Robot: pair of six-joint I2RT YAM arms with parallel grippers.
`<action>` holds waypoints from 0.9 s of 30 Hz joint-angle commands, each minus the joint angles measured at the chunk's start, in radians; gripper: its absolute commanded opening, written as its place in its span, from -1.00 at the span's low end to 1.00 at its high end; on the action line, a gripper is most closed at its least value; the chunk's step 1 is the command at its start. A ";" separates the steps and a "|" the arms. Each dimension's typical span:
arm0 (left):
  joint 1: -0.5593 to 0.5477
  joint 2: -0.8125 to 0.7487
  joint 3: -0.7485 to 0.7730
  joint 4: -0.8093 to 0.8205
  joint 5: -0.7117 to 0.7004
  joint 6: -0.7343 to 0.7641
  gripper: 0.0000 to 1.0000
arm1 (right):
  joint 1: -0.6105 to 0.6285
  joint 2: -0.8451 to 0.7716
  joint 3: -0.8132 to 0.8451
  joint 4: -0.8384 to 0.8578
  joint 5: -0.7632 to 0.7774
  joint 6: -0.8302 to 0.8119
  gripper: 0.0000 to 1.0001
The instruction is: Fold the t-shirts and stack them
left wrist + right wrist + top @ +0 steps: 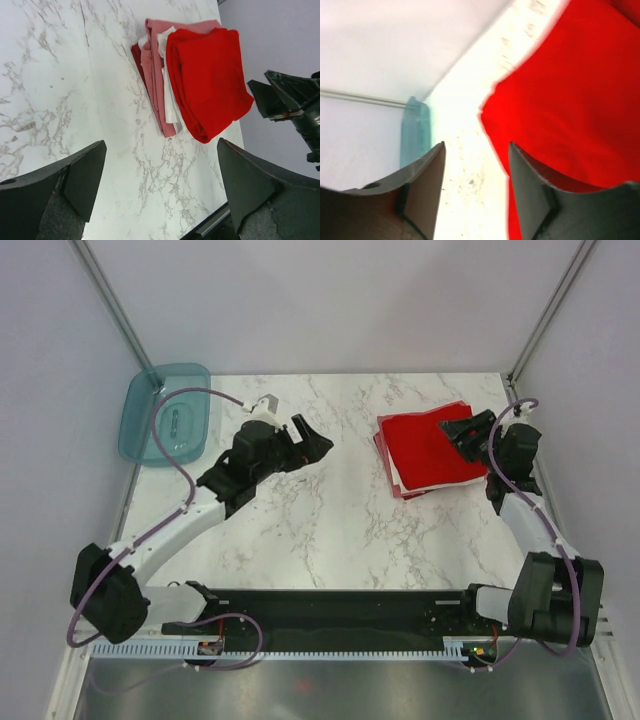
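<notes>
Four folded t-shirts lie stacked at the back right of the table. The bright red t-shirt (430,445) (210,80) (570,95) is on top. Edges of the white t-shirt (169,102), the dull pinkish-red t-shirt (152,75) and the dark red t-shirt stick out beneath it. My left gripper (320,443) (161,145) hangs wide open over bare marble, well left of the stack, holding nothing. At the stack's right edge my right gripper (462,434) (476,147) is open, one finger over the red cloth, with only table showing between its fingers.
A translucent teal plastic tub (165,412) (415,130) sits at the table's back left corner. Grey walls enclose the table (330,530) on the left, the right and at the back. The arms' black base rail (330,610) runs along the near edge.
</notes>
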 commanded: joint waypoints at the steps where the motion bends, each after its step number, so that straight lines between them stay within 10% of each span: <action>1: 0.005 -0.122 -0.101 0.009 -0.101 0.089 0.99 | 0.019 -0.104 0.039 -0.054 0.011 -0.031 0.19; 7: 0.007 -0.267 -0.214 -0.005 -0.185 0.119 0.98 | 0.089 -0.005 -0.078 0.179 -0.083 0.088 -0.35; 20: 0.007 -0.365 -0.353 0.029 -0.267 0.201 0.96 | 0.114 0.364 -0.152 0.580 -0.171 0.162 -0.47; 27: 0.007 -0.409 -0.365 0.024 -0.268 0.202 0.99 | 0.174 0.058 -0.045 0.124 -0.013 -0.129 0.14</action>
